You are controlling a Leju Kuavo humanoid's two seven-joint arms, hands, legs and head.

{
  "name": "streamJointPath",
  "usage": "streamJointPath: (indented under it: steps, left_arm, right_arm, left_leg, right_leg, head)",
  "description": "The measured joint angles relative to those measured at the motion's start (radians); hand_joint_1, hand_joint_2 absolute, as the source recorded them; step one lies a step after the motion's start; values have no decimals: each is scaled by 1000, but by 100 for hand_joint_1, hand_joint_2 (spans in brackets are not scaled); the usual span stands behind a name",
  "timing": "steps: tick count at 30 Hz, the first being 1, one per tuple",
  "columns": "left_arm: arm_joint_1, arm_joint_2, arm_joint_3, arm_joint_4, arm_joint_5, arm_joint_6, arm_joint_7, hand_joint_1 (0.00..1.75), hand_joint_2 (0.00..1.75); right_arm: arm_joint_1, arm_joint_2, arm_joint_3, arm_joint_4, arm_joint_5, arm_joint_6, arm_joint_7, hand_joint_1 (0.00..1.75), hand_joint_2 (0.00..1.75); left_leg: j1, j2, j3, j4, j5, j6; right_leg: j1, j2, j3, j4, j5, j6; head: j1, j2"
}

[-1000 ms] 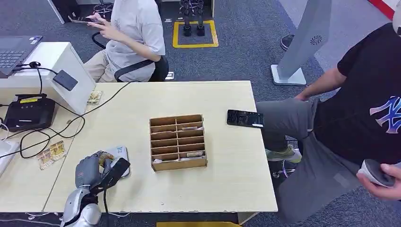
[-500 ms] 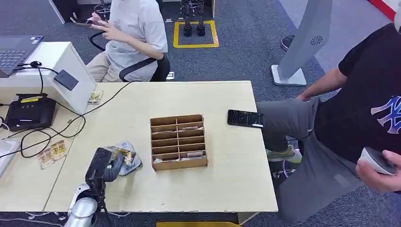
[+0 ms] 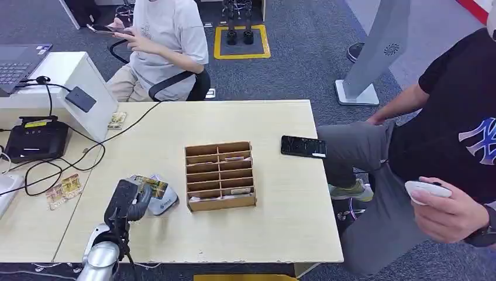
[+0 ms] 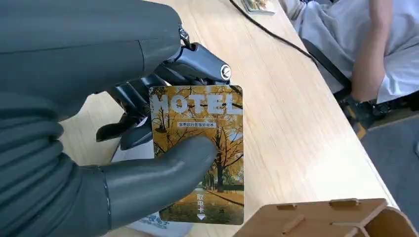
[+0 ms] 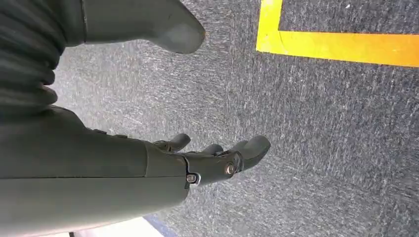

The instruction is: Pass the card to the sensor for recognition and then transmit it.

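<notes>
- Left robot hand [image 3: 130, 200]: I find it pinching the card [image 4: 197, 148], thumb pressed on the printed face and the darker fingers [image 4: 197, 61] behind it. The hand is lifted just above the table [image 3: 281, 234], near its front left part.
- Card: a hotel key card with an autumn tree print. In the head view its coloured edge [image 3: 153, 186] shows at the top of the left robot hand, just left of the wooden compartment box [image 3: 220, 174].
- Beneath the held card a pale, flat item [image 3: 162, 202] lies on the table; I take it to be the sensor.
- Deciding relation: the pale, flat item, which I take to be the sensor, is on the table beneath the held card. The card's long axis runs across the thumb.
- Right robot hand [image 5: 217, 158]: fingers spread, holding nothing, hanging over the carpet by the yellow floor marking [image 5: 341, 47]. The left arm is clearly the nearer one.
- Change from one second ago: the left robot hand then lay low over the flat item; it is now raised and turned, with the card visible in its grip.
- Judgement: pick-up done; carry to the sensor made as well.
</notes>
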Motion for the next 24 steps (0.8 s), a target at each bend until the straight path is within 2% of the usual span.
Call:
streamJointPath:
  steps: [2, 5, 10, 13, 16, 19, 22, 24]
  left_arm:
    - [-1, -1, 0, -5, 124, -39, -9, 175, 175]
    - [-24, -3, 0, -24, 255, -44, -5, 175, 175]
    - [-119, 11, 0, -29, 289, 4, 4, 175, 175]
    - [-155, 11, 0, -29, 233, 68, -32, 175, 175]
    - [-190, 19, -10, -29, -23, 271, -84, 175, 175]
    - [-241, 48, -30, 7, -396, 487, -68, 175, 175]
    - [-295, 81, -39, 86, -654, 578, -58, 175, 175]
    - [-316, 93, -39, 119, -712, 588, -58, 175, 175]
  right_arm:
    - [0, 0, 0, 0, 1, -4, -2, 0, 175]
    - [0, 0, 0, 0, 7, -13, -3, 0, 175]
    - [-2, 0, 0, 0, 18, -11, -1, 0, 175]
    - [-2, 0, 0, 1, 24, -10, -4, 0, 175]
    - [-3, 0, 7, 1, 41, 4, -15, 0, 175]
    - [-8, 0, 19, 2, 56, 18, -17, 0, 175]
    - [-16, 0, 36, 2, 58, 23, -20, 0, 175]
    - [-19, 0, 43, 2, 58, 24, -20, 0, 175]
  left_leg:
    - [0, 0, 0, 0, 0, 0]
    - [0, 0, 0, 0, 0, 0]
    - [0, -1, 0, 0, 1, -1]
    - [0, -1, 0, 0, 1, -1]
    - [0, 0, 0, 0, 1, -2]
    - [0, 0, 0, 0, 1, -2]
    - [0, 0, 0, 0, 1, -2]
    - [0, 0, 0, 0, 2, -3]
  right_leg:
    - [0, 0, 0, 0, 0, 0]
    - [0, 0, 0, 0, 0, 0]
    - [0, -1, 0, 1, 1, -1]
    - [0, -1, 0, 1, 1, -1]
    - [0, 0, -1, 1, 1, -1]
    - [0, 0, -1, 1, 1, -1]
    - [0, 0, -1, 1, 1, -1]
    - [0, 1, -1, 1, 1, -1]
  head:
    - [0, 0]
    - [0, 0]
    - [0, 0]
    - [0, 0]
    - [0, 0]
    - [0, 0]
    - [0, 0]
    - [0, 0]
